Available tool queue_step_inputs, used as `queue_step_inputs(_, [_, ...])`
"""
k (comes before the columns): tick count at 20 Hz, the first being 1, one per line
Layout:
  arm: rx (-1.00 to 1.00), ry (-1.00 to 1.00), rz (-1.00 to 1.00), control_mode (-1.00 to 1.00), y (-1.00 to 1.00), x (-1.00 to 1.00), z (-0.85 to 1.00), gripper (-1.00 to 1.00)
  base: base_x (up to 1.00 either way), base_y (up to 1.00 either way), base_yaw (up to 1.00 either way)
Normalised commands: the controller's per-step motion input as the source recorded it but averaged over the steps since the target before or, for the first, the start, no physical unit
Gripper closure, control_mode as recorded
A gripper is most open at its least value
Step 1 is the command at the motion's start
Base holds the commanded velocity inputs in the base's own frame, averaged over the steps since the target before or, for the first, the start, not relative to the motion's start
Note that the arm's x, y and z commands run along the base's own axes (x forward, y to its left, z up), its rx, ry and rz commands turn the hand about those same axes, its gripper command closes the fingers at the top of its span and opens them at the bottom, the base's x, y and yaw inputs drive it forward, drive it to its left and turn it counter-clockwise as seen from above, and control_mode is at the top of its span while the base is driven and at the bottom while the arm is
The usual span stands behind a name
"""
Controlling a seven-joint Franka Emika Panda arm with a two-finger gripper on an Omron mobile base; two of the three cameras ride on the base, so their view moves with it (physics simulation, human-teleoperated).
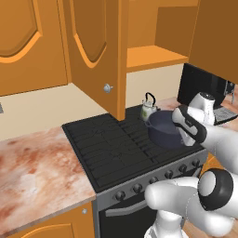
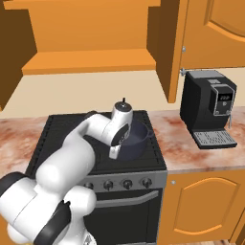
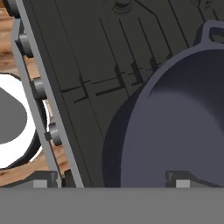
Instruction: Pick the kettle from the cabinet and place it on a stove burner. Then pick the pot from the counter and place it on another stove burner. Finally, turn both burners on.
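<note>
Left base view: kettle (image 1: 148, 108) behind pot (image 1: 165, 128), on burners (image 1: 116, 144).

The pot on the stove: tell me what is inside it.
The wide dark navy-grey pot looks empty where its inner wall and floor show; the robot's white arm covers part of it from both base views.

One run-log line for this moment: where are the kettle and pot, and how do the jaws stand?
kettle: on rear burner | pot: on stove grate in front of kettle | gripper: jaws open at pot rim, holding nothing | knobs: untouched

A black coffee machine (image 2: 209, 108) stands beside the range, under a cupboard.
</note>
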Motion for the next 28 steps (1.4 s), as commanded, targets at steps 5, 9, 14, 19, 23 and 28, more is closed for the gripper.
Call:
queue_step_inputs(5, [0.00,0.00,-0.01,-1.00,0.00,-0.20,0.11,-1.00,0.00,0.00,0.00])
queue_step_inputs(9, [0.00,0.00,-0.02,-1.00,-0.01,-0.20,0.10,-1.00,0.00,0.00,0.00])
queue_step_inputs(14, [0.00,0.00,-0.03,-1.00,-0.05,-0.23,0.05,-1.00,0.00,0.00,0.00])
queue_step_inputs(19, [0.00,-0.01,-0.06,-1.00,-0.08,-0.29,0.00,-1.00,0.00,0.00,0.00])
queue_step_inputs(23, [0.00,-0.02,-0.06,-1.00,-0.07,-0.33,0.00,-1.00,0.00,0.00,0.00])
queue_step_inputs(28, [0.00,-0.02,-0.05,-1.00,-0.11,-0.35,0.00,-1.00,0.00,0.00,0.00])
